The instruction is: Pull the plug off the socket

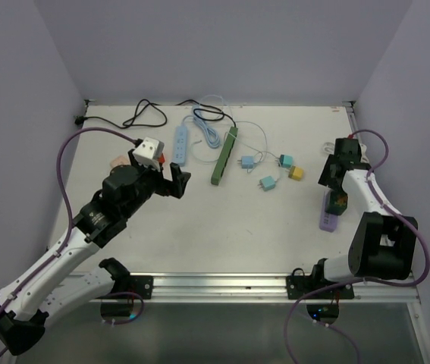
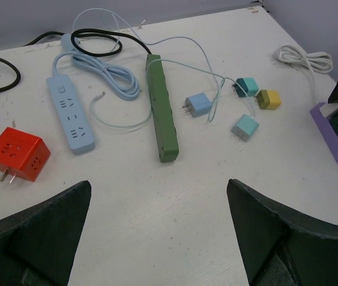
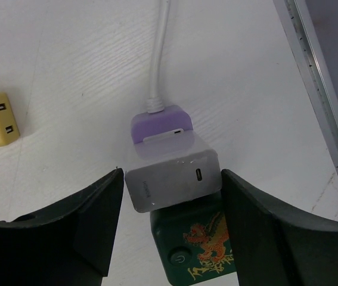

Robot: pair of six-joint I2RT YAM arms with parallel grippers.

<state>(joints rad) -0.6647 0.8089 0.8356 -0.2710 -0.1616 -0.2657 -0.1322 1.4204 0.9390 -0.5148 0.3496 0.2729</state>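
Note:
A purple socket strip [image 3: 160, 124] lies at the table's right side, also visible as the purple socket strip [image 1: 328, 220] from above. Two plugs stand in it: a grey-white charger plug [image 3: 173, 179] and, beside it, a dark green cube plug [image 3: 195, 244] with a dragon print. My right gripper [image 3: 173, 179] is down over them. Its fingers flank the grey-white plug, with only a sliver of gap on the left side. My left gripper [image 2: 158, 226] hovers open over bare table at centre left, holding nothing. From there the socket strip [image 2: 329, 134] shows far right.
A red cube adapter [image 2: 17, 154], a light blue power strip [image 2: 70, 113] and a green power strip [image 2: 161, 107] lie at the back centre. Small blue [image 2: 199, 105], teal [image 2: 246, 127] and yellow [image 2: 269, 99] adapters sit with thin cables. A white cable coil [image 2: 304, 58] is at back right.

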